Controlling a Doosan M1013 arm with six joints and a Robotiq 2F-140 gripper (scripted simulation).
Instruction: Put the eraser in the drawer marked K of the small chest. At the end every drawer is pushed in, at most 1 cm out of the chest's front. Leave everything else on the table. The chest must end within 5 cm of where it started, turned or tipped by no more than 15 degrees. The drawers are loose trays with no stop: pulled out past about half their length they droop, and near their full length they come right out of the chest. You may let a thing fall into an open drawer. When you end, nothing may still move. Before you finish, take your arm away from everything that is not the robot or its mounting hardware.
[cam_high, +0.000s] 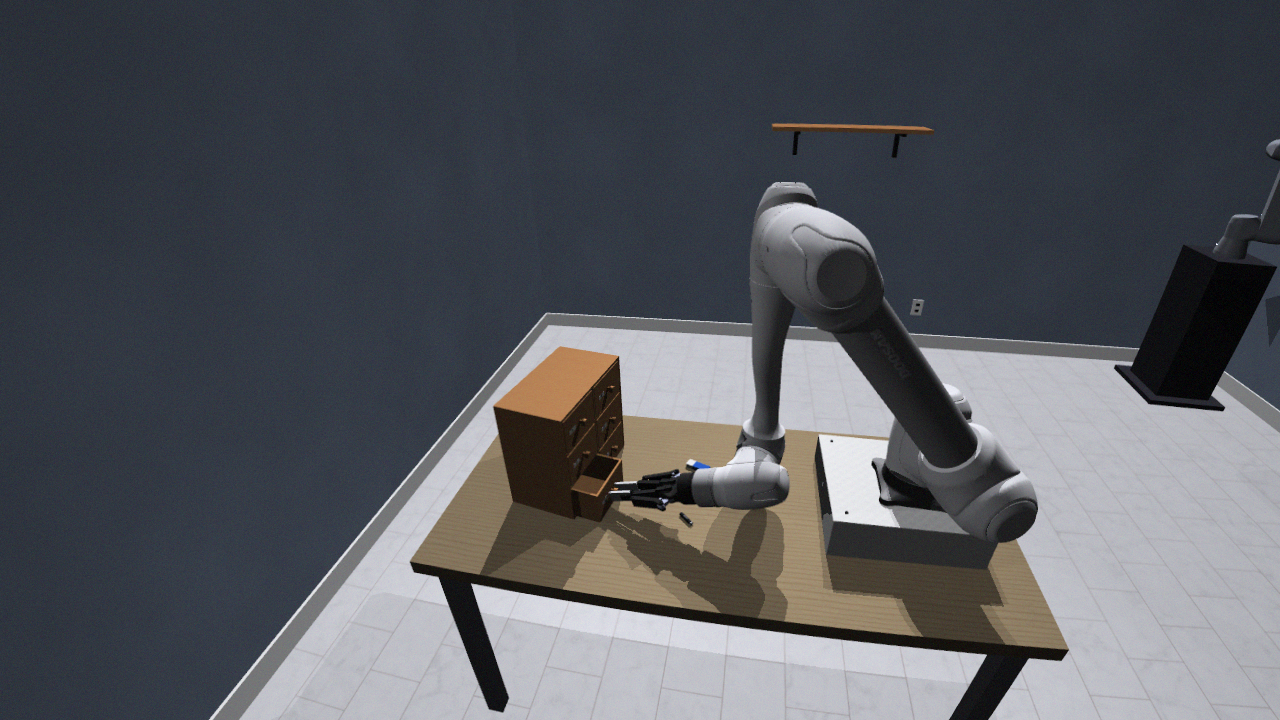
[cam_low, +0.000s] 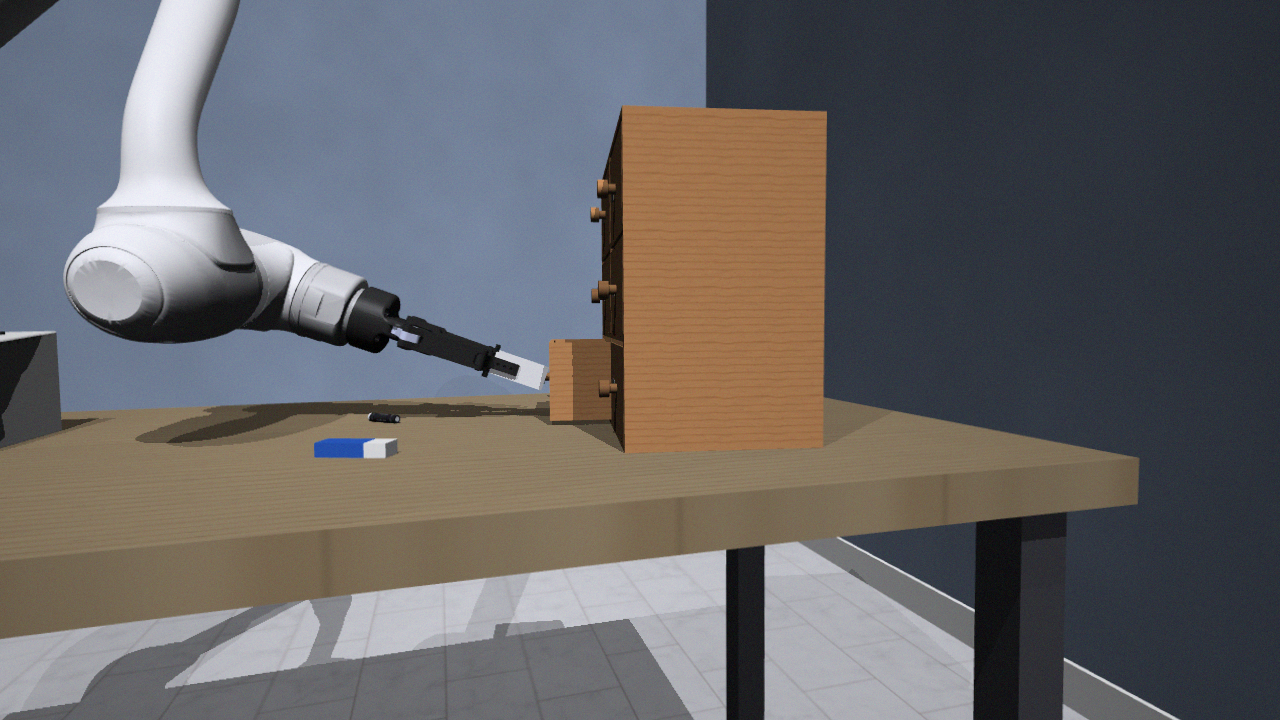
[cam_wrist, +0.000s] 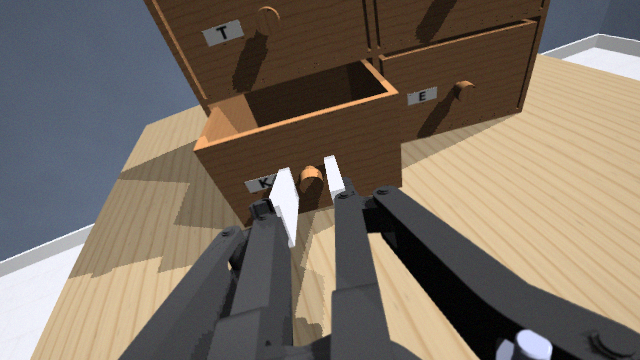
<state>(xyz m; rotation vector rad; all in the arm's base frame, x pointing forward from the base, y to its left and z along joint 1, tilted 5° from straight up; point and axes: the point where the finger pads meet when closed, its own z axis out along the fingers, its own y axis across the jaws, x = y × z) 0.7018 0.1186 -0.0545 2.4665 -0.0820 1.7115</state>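
Observation:
The small wooden chest (cam_high: 559, 429) stands at the table's far left. Its bottom drawer marked K (cam_wrist: 300, 130) is pulled part way out and looks empty inside; it also shows in the side view (cam_low: 580, 380). My gripper (cam_wrist: 311, 178) sits low at the drawer's front, its white pads a little apart on either side of the drawer's round knob (cam_wrist: 311, 177), with narrow gaps to it. The gripper holds nothing. The blue and white eraser (cam_low: 355, 447) lies flat on the table behind the gripper, beside my wrist (cam_high: 697, 464).
A small dark cylinder (cam_low: 384, 417) lies on the table under my forearm. Drawers T (cam_wrist: 222, 33) and E (cam_wrist: 421, 96) are pushed in. My arm's grey base block (cam_high: 886, 510) stands on the table's right part.

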